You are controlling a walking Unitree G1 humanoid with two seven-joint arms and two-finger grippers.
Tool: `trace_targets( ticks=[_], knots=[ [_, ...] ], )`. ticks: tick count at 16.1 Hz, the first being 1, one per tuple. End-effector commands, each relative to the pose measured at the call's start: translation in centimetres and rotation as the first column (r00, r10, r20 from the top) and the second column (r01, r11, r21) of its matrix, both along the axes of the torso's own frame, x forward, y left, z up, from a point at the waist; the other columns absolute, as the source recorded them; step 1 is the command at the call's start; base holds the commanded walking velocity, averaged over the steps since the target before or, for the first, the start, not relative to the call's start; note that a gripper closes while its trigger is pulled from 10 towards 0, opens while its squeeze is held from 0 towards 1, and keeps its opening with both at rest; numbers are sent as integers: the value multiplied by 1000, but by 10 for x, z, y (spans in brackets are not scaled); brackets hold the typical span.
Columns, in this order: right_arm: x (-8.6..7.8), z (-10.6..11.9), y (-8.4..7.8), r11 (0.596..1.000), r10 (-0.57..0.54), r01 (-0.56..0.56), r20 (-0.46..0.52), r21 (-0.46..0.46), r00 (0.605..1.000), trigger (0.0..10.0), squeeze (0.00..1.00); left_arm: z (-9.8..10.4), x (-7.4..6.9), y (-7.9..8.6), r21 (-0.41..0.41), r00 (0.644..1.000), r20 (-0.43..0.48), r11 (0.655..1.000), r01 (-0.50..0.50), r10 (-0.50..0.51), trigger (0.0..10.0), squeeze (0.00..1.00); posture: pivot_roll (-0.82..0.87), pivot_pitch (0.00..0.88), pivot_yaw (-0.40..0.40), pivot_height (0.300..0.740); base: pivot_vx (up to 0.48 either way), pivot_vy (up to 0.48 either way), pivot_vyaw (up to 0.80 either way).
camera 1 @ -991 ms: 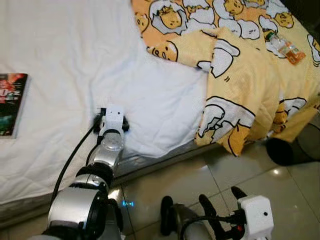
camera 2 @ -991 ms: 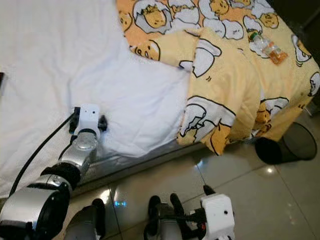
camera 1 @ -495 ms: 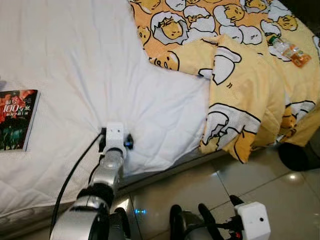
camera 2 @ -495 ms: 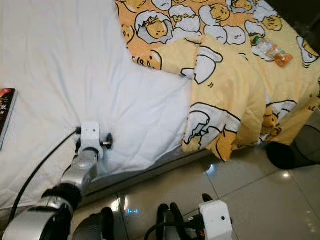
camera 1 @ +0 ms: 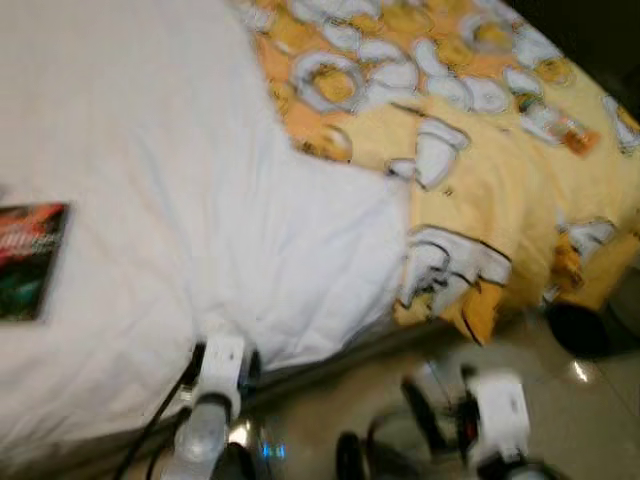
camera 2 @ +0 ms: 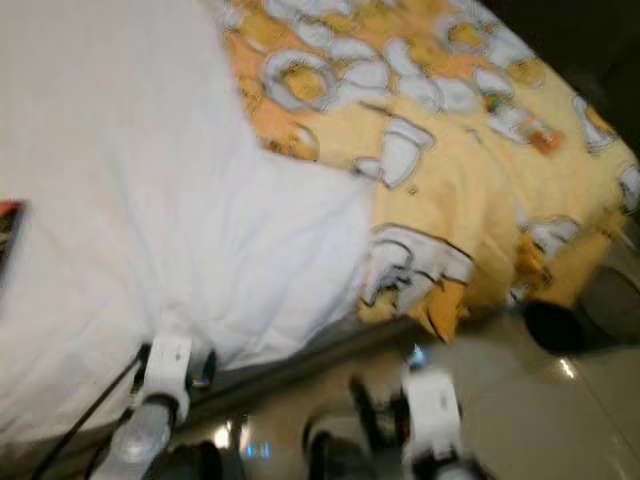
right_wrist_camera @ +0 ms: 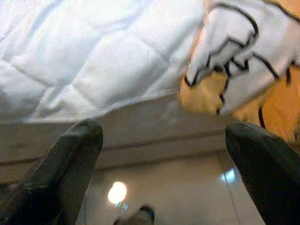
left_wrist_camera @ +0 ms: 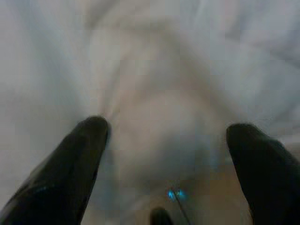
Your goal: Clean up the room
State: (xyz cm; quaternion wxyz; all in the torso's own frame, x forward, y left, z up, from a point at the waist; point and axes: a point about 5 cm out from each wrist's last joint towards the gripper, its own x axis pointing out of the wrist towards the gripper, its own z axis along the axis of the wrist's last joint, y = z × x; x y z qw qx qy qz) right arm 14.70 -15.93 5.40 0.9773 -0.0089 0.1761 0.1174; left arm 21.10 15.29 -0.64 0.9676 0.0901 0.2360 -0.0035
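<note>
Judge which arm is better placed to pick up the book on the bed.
Left, probably. The left end effector is open at the white sheet, on the book side. The right end effector, also open, hangs over the floor near the yellow blanket.

My two head eyes look forward and down from above, blurred, both taking in the bed [camera 1: 150,180], the yellow quilt [camera 1: 480,170] and the tiled floor [camera 2: 540,400]. My left wrist camera sits close over the white sheet [left_wrist_camera: 154,70]. My right wrist camera looks low along the bed's edge, sharing sheet, quilt corner and floor with the head views.
</note>
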Motion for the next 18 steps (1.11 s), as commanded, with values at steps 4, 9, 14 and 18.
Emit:
trace_targets(
  ticks=[4, 9, 14, 18],
  knots=[
    [82, 12, -22, 978, -202, 189, 158, 92, 966, 10000, 0, 87, 66, 0, -184, 919, 393, 982, 36, 39, 10000, 0, 112, 0, -42, 740, 0, 0, 0],
    [130, 24, -1, 975, -207, 178, 248, 134, 946, 10000, 0, 74, 96, -4, -166, 947, 318, 982, 93, -36, 10000, 0, 80, 0, -23, 740, 105, -146, -640],
    [126, 3, -4, 970, -236, 213, 230, 119, 944, 10000, 0, 58, 100, 6, -65, 961, 274, 996, 60, -40, 10000, 0, 54, 0, -9, 740, 0, 0, -800],
    [120, -10, -5, 978, -205, 192, 206, 81, 957, 10000, 0, 51, 96, 5, -80, 963, 267, 995, 59, -36, 10000, 0, 61, 0, -16, 740, 0, 0, -800]
  ],
)
